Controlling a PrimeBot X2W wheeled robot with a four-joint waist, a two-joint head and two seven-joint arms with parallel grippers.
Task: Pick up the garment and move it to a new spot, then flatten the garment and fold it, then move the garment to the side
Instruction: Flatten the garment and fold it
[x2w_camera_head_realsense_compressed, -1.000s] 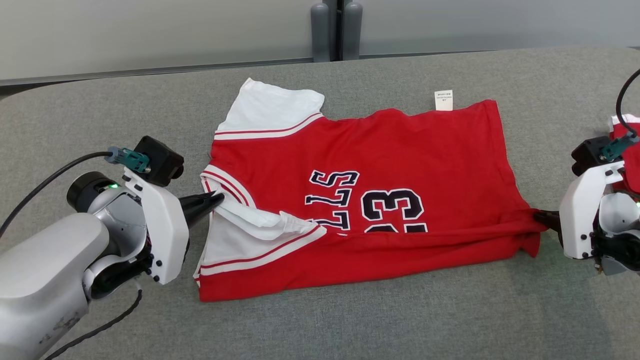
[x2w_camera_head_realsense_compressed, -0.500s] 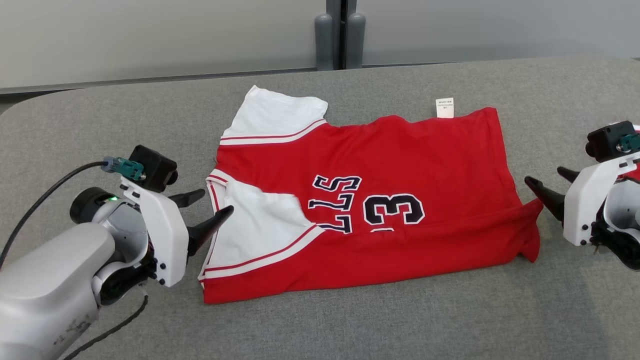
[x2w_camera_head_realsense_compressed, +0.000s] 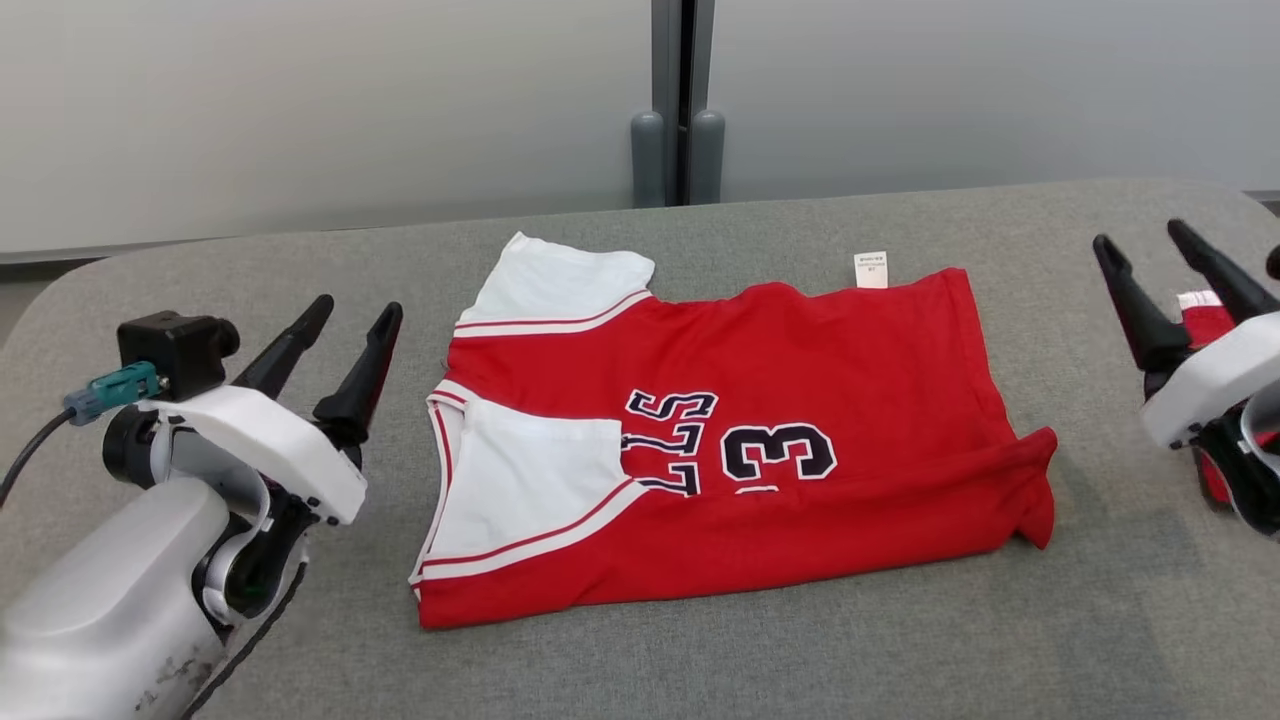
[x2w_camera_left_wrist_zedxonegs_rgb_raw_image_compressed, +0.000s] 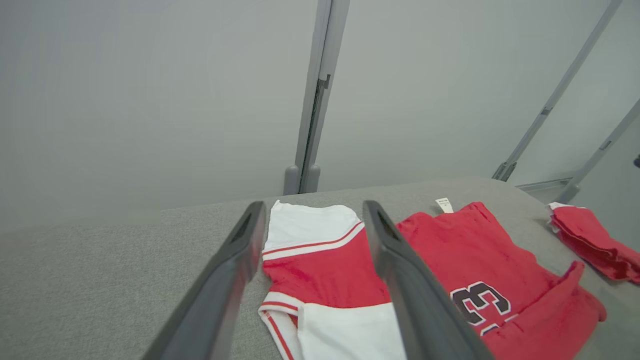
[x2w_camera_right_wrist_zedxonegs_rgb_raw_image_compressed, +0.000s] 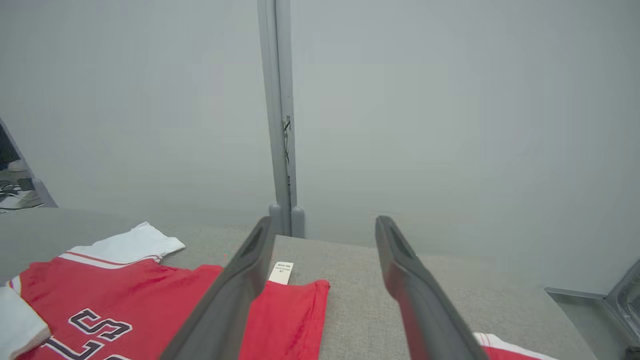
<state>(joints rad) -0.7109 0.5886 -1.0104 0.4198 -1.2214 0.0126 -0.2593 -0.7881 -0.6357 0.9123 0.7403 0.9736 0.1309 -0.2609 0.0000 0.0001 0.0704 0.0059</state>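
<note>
**Q:** Two grippers: what condition?

**A:** Left gripper (x2w_camera_head_realsense_compressed: 358, 306) and right gripper (x2w_camera_head_realsense_compressed: 1140, 236): both pairs of long dark fingers (x2w_camera_head_realsense_compressed: 365, 368) are spread wide, gripping nothing, and clear of the cloth.

**Q:** Garment count and location?

**A:** Two garments (x2w_camera_head_realsense_compressed: 740, 440), one a soft red cloth with white sleeves (x2w_camera_head_realsense_compressed: 560, 280) and dark outlined lettering (x2w_camera_head_realsense_compressed: 775, 450). It lies folded into a rough rectangle mid-way across the grey fabric-covered table (x2w_camera_head_realsense_compressed: 700, 660), between the grippers. One white label (x2w_camera_head_realsense_compressed: 871, 269) projects from its far edge. One second red folded piece (x2w_camera_left_wrist_zedxonegs_rgb_raw_image_compressed: 590, 240) lies apart, at the right.
</note>
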